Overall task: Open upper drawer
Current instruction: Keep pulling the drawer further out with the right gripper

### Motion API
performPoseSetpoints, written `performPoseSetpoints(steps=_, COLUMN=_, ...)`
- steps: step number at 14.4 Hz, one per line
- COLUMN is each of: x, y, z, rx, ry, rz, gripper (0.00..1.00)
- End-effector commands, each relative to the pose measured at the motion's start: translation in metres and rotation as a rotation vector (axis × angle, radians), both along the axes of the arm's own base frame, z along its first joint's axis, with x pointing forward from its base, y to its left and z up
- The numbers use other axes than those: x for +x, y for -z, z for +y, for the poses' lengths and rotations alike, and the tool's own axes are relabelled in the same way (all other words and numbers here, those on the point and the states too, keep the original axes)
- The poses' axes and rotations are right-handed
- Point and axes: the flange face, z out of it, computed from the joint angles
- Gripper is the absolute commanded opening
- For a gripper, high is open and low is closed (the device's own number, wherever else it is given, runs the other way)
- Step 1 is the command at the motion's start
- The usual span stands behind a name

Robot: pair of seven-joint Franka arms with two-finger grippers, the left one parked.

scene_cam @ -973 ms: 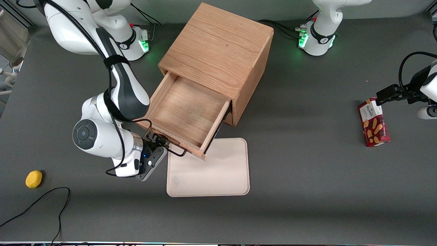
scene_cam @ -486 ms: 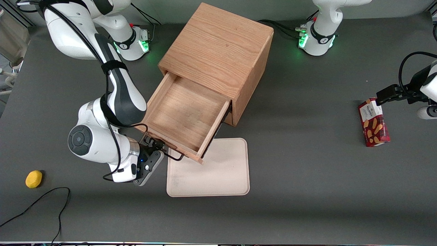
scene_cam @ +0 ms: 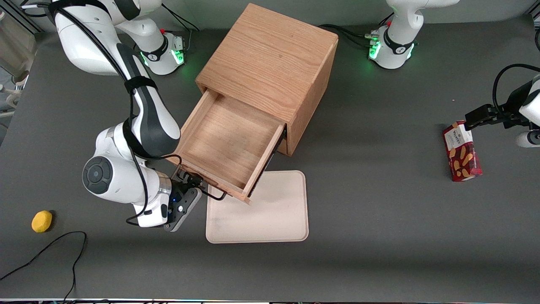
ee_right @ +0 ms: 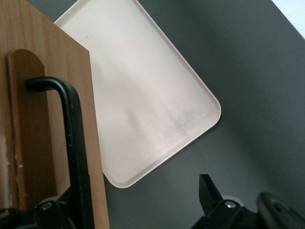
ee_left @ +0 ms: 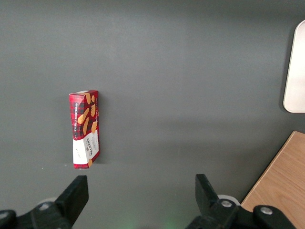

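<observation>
The oak cabinet (scene_cam: 270, 59) stands mid-table. Its upper drawer (scene_cam: 228, 135) is pulled far out, an empty light-oak tray whose front overhangs the corner of a tray on the table. A black bar handle (scene_cam: 214, 196) runs along the drawer front (ee_right: 52, 95). My gripper (scene_cam: 198, 185) is at that handle, toward the working arm's end of it, and is open. In the right wrist view the handle (ee_right: 71, 133) runs just inside one finger (ee_right: 57, 212), while the other finger (ee_right: 209, 195) stands well apart from it over bare table.
A cream tray (scene_cam: 270, 215) lies on the table in front of the drawer, also seen from the wrist as the tray (ee_right: 143, 95). A yellow fruit (scene_cam: 42, 221) and a black cable (scene_cam: 50, 249) lie toward the working arm's end. A red biscuit box (scene_cam: 462, 157) lies toward the parked arm's end.
The drawer has slid a little farther out of the cabinet. My gripper and forearm moved with the handle, nearer the front camera, most of it in the first half second.
</observation>
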Motion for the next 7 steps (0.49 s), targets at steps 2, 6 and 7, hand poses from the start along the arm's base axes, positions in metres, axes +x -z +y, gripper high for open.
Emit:
performPoseSetpoints(steps=2, x=-0.004, y=-0.021, z=-0.002, rx=0.013, ry=-0.026, rz=0.033, gripper=1.0)
performPoseSetpoints(steps=6, x=-0.008, y=-0.049, z=-0.005, rx=0.009, ry=-0.039, rz=0.054, gripper=1.0)
performPoseSetpoints(steps=7, x=-0.009, y=-0.059, z=-0.008, rx=0.009, ry=-0.039, rz=0.05, gripper=1.0)
